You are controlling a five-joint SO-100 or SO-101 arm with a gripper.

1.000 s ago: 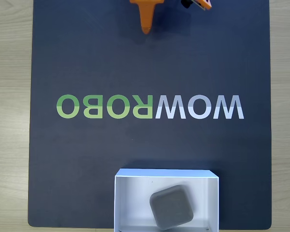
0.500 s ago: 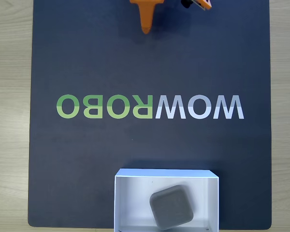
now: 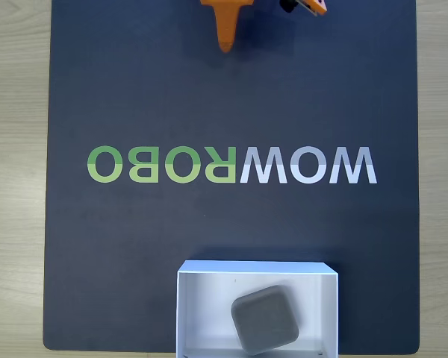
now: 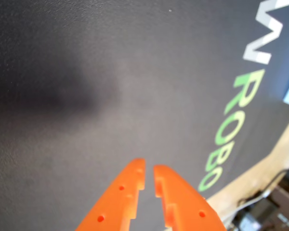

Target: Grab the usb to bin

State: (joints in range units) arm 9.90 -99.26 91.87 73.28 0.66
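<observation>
Fixed view puts the usb (image 3: 265, 318) flat on the floor of the bin (image 3: 201, 306), turned a little askew, sitting right of the box's middle and clear of its walls as far as can be seen (the bottom edge of the box is cut off by the frame). The bin sits at the near edge of the dark mat (image 3: 134, 97), below the upside-down WOWROBO lettering (image 3: 231, 165), and the mat lies on a pale wooden worktop (image 3: 15, 186).

The gripper (image 4: 149, 179) is well apart from the box, at the far end of the mat; in the wrist view its orange fingers stand almost together with only a thin slit between them, nothing held, and bare mat beneath.

Judging from this, the drop looks done, so the step in hand is parking the arm. Doing it well means keeping the gripper still and away from the box, so the thin wall is not nudged and the usb stays put.
</observation>
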